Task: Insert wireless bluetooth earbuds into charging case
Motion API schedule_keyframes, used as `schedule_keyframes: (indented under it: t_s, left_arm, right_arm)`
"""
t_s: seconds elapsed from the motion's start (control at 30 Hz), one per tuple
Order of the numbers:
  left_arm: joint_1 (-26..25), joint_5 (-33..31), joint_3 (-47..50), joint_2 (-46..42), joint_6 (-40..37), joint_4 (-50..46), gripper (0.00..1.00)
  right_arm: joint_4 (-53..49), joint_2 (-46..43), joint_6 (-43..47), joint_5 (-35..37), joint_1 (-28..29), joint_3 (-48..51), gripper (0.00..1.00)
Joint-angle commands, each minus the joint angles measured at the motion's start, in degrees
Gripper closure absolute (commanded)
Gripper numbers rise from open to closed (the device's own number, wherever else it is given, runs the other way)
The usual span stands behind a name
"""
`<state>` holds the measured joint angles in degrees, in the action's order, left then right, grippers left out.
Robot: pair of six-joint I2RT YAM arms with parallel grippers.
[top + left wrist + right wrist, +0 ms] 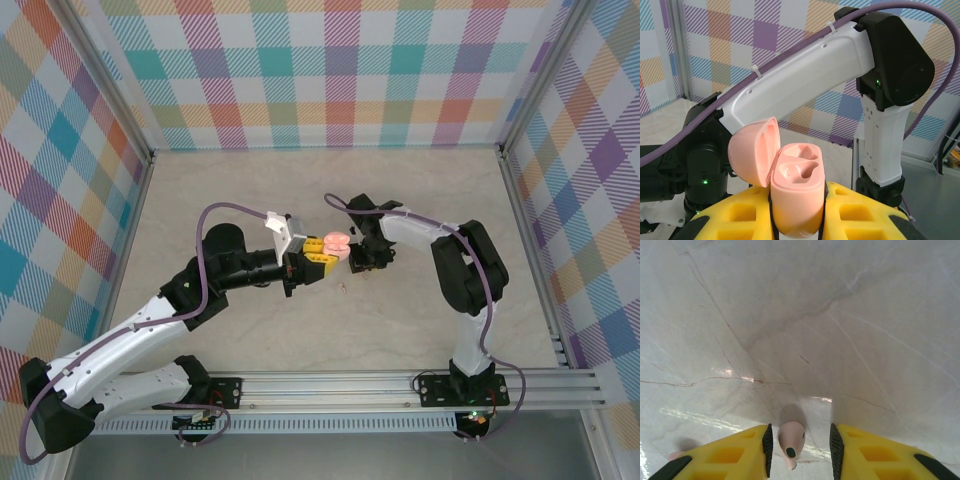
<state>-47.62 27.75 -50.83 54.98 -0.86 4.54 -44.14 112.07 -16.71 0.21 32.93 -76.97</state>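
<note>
Mid-pickup, by the look of it. Clamping the pink charging case (pixel 797 200) tight between the left fingers (pixel 855 215), over the middle of the counter (pixel 840 315), with its lid (pixel 754 150) hinged back. Showing two moulded wells inside, both empty. Framing a pale earbud (pixel 791 442) between the right fingers (pixel 837 440), set narrowly apart; cannot tell whether truly pinched. Hovering well below the case. Next, probably: bring the bud over a well, stem down, match its shape, then lower gently without knocking the lid.
</note>
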Motion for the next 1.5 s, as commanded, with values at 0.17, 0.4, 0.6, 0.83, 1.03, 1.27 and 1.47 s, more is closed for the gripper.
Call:
schedule_keyframes:
  t_s: [0.17,0.4,0.6,0.83,1.03,1.27,1.47]
  left_arm:
    - [-0.9,0.1,0.1,-0.8,0.8,1.0,0.83]
    - [-0.9,-0.1,0.1,-1.1,0.6,0.5,0.83]
    - [-0.9,-0.1,0.1,-0.9,0.5,0.5,0.83]
    - [-0.9,-0.3,0.3,-1.1,0.5,0.2,0.83]
    - [-0.9,-0.3,0.5,-1.4,0.6,0.2,0.83]
    - [-0.9,-0.7,0.8,-1.4,0.7,-0.2,0.83]
    - [-1.0,-2.4,0.7,-0.8,1.1,-1.4,0.83]
  right_arm:
    - [-3.0,1.1,-0.8,-0.2,2.0,-3.3,0.66]
    - [-5.2,2.7,-1.6,4.4,2.8,-4.9,0.67]
    - [-5.9,3.8,-0.9,5.0,3.5,-5.7,0.68]
    - [-6.0,4.8,-1.4,5.9,3.5,-5.7,0.7]
    - [-5.9,5.6,-3.0,7.1,3.5,-5.4,0.76]
    - [-3.5,4.0,-6.0,7.1,2.6,-3.4,0.87]
    - [3.5,-0.9,-8.4,2.2,-0.8,2.8,0.89]
